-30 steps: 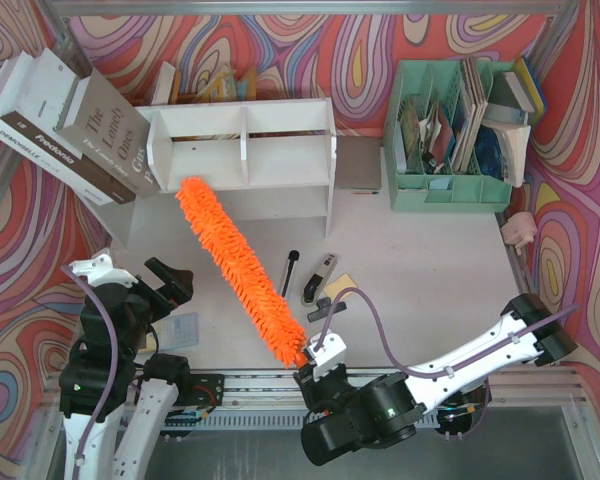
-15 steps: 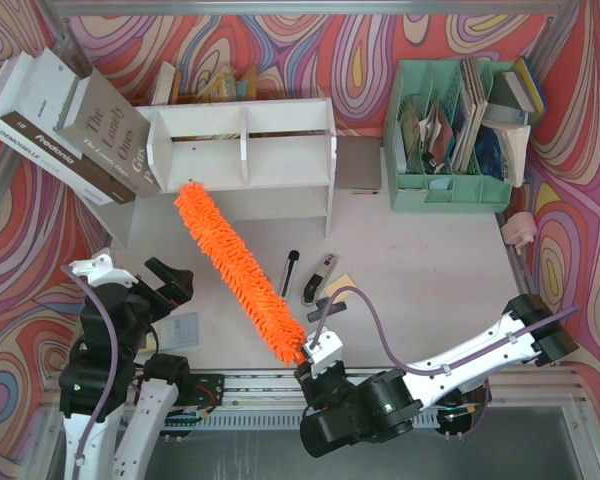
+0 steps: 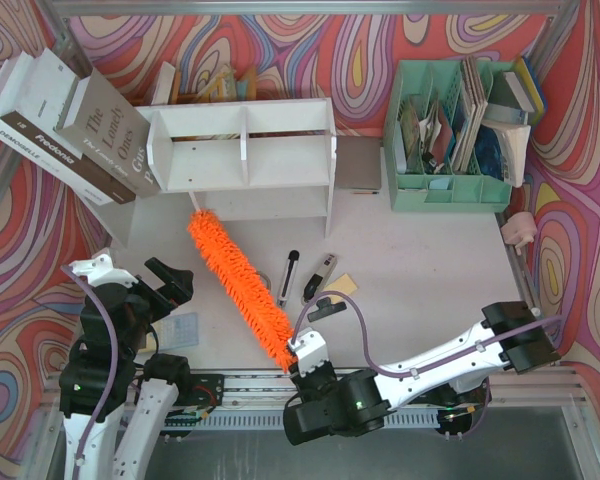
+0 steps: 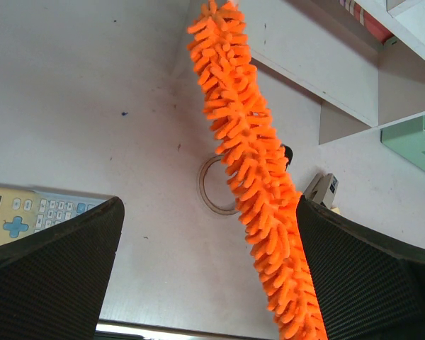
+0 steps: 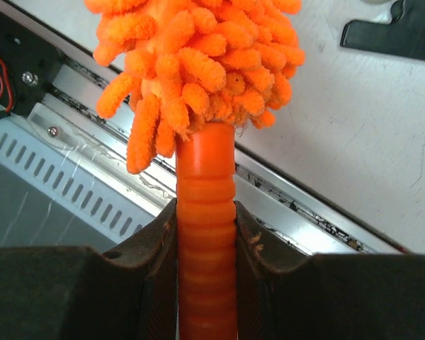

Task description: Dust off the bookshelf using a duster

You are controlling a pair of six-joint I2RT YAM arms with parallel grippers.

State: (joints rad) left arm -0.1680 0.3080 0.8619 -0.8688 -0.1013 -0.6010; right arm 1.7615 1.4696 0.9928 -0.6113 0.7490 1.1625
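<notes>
The white bookshelf [image 3: 242,150] stands at the back of the table; its corner shows in the left wrist view [image 4: 354,78]. The orange fluffy duster [image 3: 242,290] slants from its tip just in front of the shelf's lower left down to the near edge. It also crosses the left wrist view [image 4: 255,163]. My right gripper [image 3: 302,352] is shut on the duster's ribbed orange handle [image 5: 205,212], with both fingers pressed against it [image 5: 205,241]. My left gripper [image 3: 168,282] is open and empty [image 4: 205,283], low at the left, with the duster beside its right finger.
Stacked books [image 3: 70,120] lean at the shelf's left. A mint-green organizer [image 3: 460,130] stands at the back right. A black pen [image 3: 288,275], a utility knife [image 3: 320,275], a yellow note [image 3: 342,285] and a tape ring [image 4: 216,188] lie mid-table. A calculator [image 4: 28,212] lies near my left gripper.
The duster's tip has drawn back from the shelf's lower tier toward the near side and slightly right. My right gripper has come down and turned slightly at the table's near edge. The left arm has not moved.
</notes>
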